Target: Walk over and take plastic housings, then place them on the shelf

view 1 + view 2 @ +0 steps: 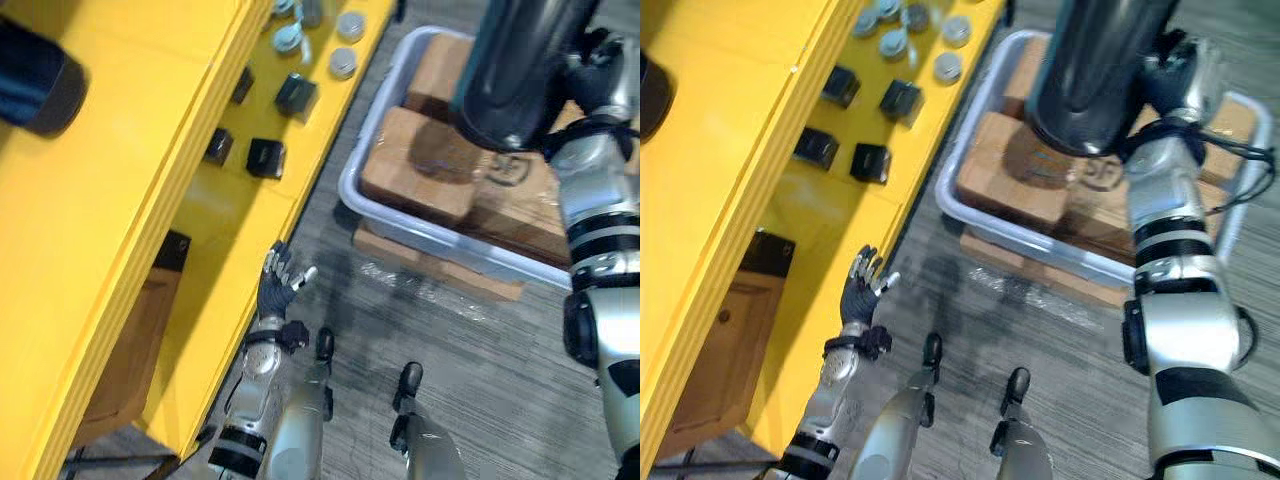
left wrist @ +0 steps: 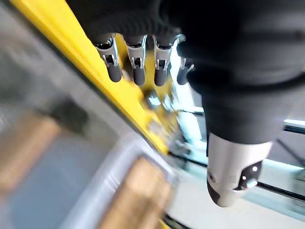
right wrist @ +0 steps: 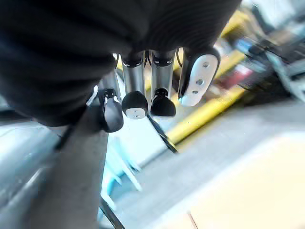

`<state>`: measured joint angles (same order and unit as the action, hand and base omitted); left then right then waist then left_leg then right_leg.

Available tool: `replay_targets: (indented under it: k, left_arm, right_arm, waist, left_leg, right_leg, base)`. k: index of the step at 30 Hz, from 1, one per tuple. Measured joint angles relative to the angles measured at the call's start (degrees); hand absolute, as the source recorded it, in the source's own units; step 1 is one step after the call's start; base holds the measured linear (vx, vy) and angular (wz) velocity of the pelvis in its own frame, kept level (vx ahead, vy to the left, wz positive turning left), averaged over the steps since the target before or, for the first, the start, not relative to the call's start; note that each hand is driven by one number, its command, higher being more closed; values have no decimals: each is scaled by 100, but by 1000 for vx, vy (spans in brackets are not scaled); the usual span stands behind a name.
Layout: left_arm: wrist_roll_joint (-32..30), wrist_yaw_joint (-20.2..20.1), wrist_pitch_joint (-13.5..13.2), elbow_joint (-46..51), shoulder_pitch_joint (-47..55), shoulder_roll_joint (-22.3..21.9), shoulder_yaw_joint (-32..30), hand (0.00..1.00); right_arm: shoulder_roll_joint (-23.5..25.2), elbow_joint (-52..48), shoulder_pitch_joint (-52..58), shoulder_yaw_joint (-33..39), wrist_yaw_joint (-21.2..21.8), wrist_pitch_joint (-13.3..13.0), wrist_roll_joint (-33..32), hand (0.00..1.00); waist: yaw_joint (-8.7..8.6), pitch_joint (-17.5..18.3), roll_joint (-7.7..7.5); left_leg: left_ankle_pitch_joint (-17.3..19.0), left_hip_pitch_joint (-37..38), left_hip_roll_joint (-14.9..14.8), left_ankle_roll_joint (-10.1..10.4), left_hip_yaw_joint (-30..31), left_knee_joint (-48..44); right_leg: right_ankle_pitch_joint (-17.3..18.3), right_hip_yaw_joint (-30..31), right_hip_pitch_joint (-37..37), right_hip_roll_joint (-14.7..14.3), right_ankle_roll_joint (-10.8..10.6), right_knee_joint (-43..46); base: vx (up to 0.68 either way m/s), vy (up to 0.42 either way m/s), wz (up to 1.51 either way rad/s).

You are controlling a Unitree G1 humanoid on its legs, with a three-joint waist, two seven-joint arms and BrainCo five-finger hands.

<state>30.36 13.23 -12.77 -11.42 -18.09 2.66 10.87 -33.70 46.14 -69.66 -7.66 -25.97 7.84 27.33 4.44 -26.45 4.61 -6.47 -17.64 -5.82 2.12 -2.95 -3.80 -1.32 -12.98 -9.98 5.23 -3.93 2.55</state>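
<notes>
My left hand [image 1: 283,287] hangs at lower centre, fingers loose and spread, empty, just beside the yellow shelf [image 1: 120,200] edge. Small black boxes lie on the shelf, up-frame of those fingers. My right hand [image 1: 600,75] is at upper right over the grey tray [image 1: 350,185]; I can't tell its grip. The left is nearer the shelf.

Bright, even light (faint sheen on shelf [image 1: 230,250])
</notes>
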Motion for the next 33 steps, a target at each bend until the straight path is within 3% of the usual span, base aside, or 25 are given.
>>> replay_targets:
  k: [3,9,14,17,23,24,29,33]
  left_arm:
    - [1007,-106,0,-225,-588,147,214,0]
    - [2296,-300,16,-331,-1262,339,642,0]
    - [2565,-433,98,-327,-1390,393,1049,0]
    - [2568,-436,151,-328,-1369,470,1219,0]
    - [2596,-397,296,-330,-1240,801,1483,0]
    - [2647,-397,336,-330,-1213,839,1571,100]
    - [2664,-385,403,-330,-1080,906,1723,100]
    - [2232,-161,423,-331,-890,942,1748,100]
  right_arm:
    - [157,-620,503,-382,7,-23,437,100]
    - [412,-1854,1545,-653,11,-178,774,100]
    - [479,-2685,2249,-1127,76,-536,942,100]
    - [803,-2801,2385,-1375,184,-721,1027,100]
    - [947,-2965,2780,-1413,270,-743,1022,100]
    - [945,-2964,2884,-1422,290,-743,1021,100]
    - [962,-2967,3153,-1455,309,-742,1005,100]
    - [997,-3556,3594,-1461,293,-743,982,100]
  waist:
    - [-143,174,-225]
    - [-373,503,-261]
    - [-368,1033,-256]
    - [-306,1203,-259]
    - [-259,1487,-299]
    - [-260,1519,-313]
    - [-281,1851,-332]
    - [-286,2030,-336]
  left_leg:
    - [-7,187,-49,11,-194,109]
    - [-84,623,-50,104,-174,398]
    - [-194,828,-34,174,109,614]
    - [-288,1086,-48,208,201,816]
    - [-340,1217,-11,188,253,875]
    - [-340,1295,4,188,254,877]
    - [-337,1342,-13,191,310,896]
    - [-332,1399,-22,200,339,890]
  right_leg:
    - [-3,174,26,-29,4,5]
    - [0,138,337,-64,8,-6]
    - [49,-175,675,-100,61,-146]
    - [124,-244,940,-115,103,-203]
    - [187,-335,1096,-91,115,-240]
    - [186,-339,1206,-84,114,-310]
    - [175,-380,1333,-112,122,-438]
    - [149,-470,1481,-147,142,-567]
  base:
    - [-16,-23,-33]
    - [6,-5,0]
    - [25,-13,31]
    - [0,-17,21]
    - [-37,2,6]
    - [0,0,0]
    - [-6,-7,3]
    - [15,-11,6]
